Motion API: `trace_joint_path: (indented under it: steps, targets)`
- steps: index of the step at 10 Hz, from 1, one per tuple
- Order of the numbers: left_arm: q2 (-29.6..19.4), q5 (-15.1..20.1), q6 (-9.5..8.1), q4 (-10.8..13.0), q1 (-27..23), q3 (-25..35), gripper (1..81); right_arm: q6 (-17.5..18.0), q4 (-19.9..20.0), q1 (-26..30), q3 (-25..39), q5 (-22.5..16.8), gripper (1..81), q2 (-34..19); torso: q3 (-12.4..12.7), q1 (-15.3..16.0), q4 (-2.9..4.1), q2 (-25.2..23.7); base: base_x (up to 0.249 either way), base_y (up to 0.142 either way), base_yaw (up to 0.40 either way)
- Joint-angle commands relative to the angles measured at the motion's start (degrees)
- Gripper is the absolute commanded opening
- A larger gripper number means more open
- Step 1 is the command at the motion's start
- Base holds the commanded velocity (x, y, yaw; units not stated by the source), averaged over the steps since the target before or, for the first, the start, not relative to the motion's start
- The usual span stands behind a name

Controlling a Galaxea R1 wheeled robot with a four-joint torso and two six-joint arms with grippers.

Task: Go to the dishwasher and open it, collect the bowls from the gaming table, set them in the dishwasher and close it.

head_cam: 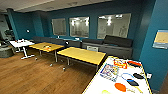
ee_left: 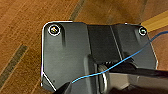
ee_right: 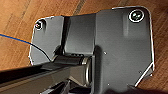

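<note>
Soft, blurry views; ceiling lights glare in the windows (head_cam: 78,26).

Head camera high, facing lounge; wrist cameras close above wood floor (ee_left: 22,22).

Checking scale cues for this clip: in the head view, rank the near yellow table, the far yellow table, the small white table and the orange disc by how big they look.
1. Near yellow table
2. Far yellow table; being farther off may account for this
3. Small white table, farther off too
4. Orange disc, smallest though nearest
</note>
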Motion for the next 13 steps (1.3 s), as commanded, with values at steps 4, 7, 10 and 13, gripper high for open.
trace_joint_path:
  steps: [4,7,10,13]
  targets:
    - [-0.3,2.4,-0.16,-0.3,-2.7,0.1,81.1,-1.0,-0.7,3.3,0.0,-3.0,81.1,0.2,0.0,0.0,0.0,0.0,0.085,0.015,0.0]
    - [-0.3,2.9,-0.16,-0.2,-2.7,0.1,81.1,-1.0,-0.7,3.3,0.0,-3.0,81.1,0.2,0.0,0.0,0.0,0.0,0.0,0.0,0.0]
    - [-0.4,2.9,-0.16,-0.3,-2.7,0.1,81.1,-1.0,-0.7,3.4,0.0,-3.0,81.1,0.2,0.0,0.0,0.0,0.0,0.0,0.0,-0.034]
    - [-0.7,2.8,-0.16,0.1,-2.7,0.1,81.1,-1.0,-0.6,3.2,-0.2,-3.0,81.1,0.2,0.0,0.0,0.0,0.0,0.0,0.0,-0.374]
